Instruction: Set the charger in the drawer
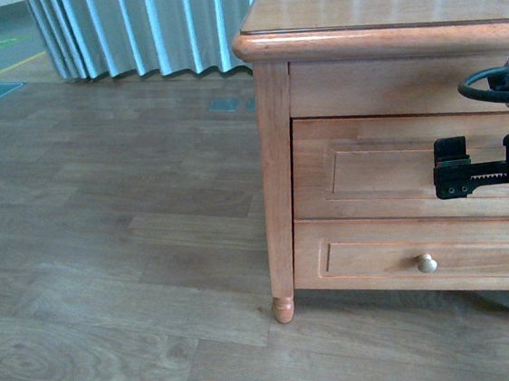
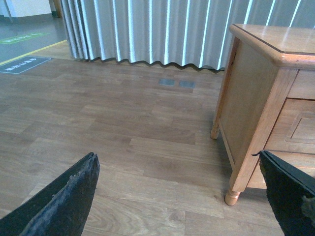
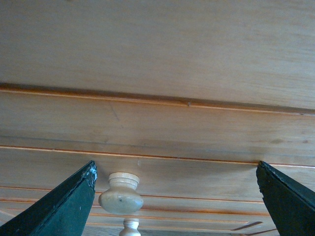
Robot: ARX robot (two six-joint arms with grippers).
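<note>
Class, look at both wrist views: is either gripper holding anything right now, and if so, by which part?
Nothing is held. The right gripper is open in front of the drawer, its knob between the fingers but ungripped. The left gripper is open over the floor.

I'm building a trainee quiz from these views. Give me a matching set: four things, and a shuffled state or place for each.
1 right hand
2 left hand
3 lower knob
4 curtain

a pale, round, untouched
b open, over floor
c hanging beyond cabinet
d open, facing upper drawer

Pairs: 1-d, 2-b, 3-a, 4-c
</note>
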